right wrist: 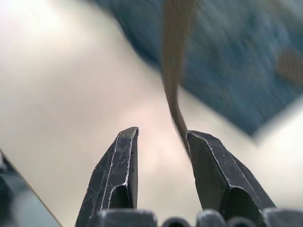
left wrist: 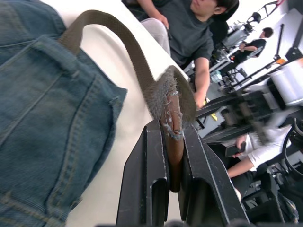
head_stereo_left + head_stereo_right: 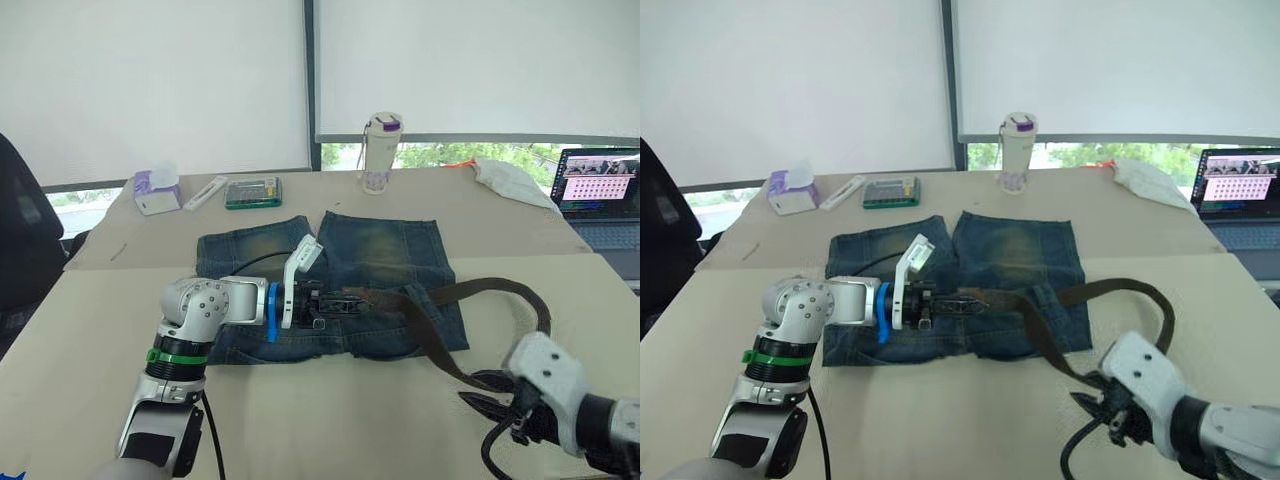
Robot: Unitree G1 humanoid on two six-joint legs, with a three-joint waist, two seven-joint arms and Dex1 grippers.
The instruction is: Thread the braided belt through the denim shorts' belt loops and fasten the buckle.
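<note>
While the denim shorts (image 3: 330, 285) lie flat on the table (image 3: 330, 420), the left gripper (image 3: 318, 305) sits over their waistband, jaws pinched shut on the frayed tip of the braided belt (image 3: 430, 335). From the shorts, the strap arcs outward past their right edge and doubles back across the corner nearest the right gripper (image 1: 161, 142). That gripper stands open beside the shorts, the strap brushing one finger (image 1: 222, 175) but not clamped. The buckle cannot be made out. Whether any belt loop has been passed cannot be told. Assessed risks: the frayed tip may snag or buckle at a loop; pulling with the shorts unpinned would likely drag the denim; the unheld strap may twist
</note>
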